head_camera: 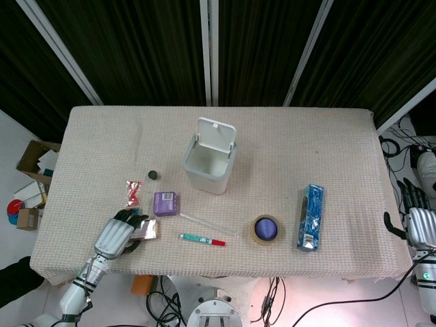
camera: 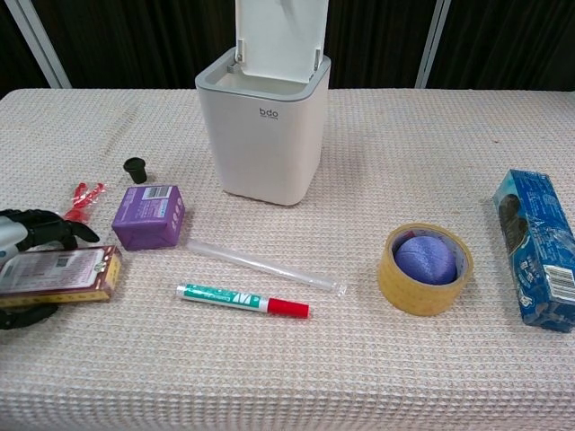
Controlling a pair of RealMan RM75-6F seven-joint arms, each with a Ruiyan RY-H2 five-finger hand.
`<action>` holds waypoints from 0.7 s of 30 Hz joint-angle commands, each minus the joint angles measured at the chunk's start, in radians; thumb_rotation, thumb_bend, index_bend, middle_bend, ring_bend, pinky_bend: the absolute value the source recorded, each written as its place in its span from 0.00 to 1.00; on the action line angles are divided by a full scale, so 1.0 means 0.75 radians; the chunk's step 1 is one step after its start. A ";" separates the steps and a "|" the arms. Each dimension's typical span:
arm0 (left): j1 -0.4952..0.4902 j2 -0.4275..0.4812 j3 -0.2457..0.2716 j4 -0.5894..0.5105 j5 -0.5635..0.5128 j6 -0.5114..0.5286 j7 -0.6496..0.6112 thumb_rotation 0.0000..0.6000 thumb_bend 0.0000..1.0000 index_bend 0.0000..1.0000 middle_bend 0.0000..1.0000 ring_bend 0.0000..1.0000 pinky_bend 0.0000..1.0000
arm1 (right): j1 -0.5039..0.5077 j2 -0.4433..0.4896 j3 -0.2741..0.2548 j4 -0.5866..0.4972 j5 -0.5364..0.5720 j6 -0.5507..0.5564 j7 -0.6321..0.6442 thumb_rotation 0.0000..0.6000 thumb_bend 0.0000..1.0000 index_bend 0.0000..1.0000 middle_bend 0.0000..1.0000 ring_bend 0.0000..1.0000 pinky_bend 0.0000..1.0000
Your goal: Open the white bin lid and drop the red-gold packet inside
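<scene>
From my station I see a beige worktop with a fine waffle weave. The bin is white with a grey rim and small dark lettering; its lid is white too. The packet is red with gold edging and a pale label. My left hand is silver with black fingers; the right hand is likewise silver and black. I also see a purple box, a green-and-white marker with a red cap, a clear straw, a yellowish tape roll with purple inside, a blue packet, a black cap and a red wrapper.
</scene>
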 commanded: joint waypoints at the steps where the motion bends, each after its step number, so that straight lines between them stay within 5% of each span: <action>1: 0.008 0.020 -0.015 -0.025 0.024 0.050 -0.021 1.00 0.41 0.24 0.58 0.21 0.26 | -0.001 0.001 0.002 0.001 0.001 0.000 0.001 1.00 0.40 0.00 0.00 0.00 0.00; 10: -0.068 0.289 -0.171 -0.340 0.065 0.143 0.012 1.00 0.41 0.26 0.61 0.23 0.26 | 0.001 0.000 0.006 0.011 -0.003 0.009 0.016 1.00 0.40 0.00 0.00 0.00 0.00; 16: -0.237 0.496 -0.382 -0.655 -0.008 0.010 0.173 1.00 0.41 0.26 0.63 0.23 0.26 | 0.004 -0.001 0.011 0.006 -0.006 0.017 0.018 1.00 0.40 0.00 0.00 0.00 0.00; 21: -0.411 0.543 -0.561 -0.738 -0.239 -0.192 0.254 1.00 0.41 0.27 0.64 0.23 0.26 | 0.008 -0.001 0.014 -0.001 -0.006 0.015 0.020 1.00 0.40 0.00 0.00 0.00 0.00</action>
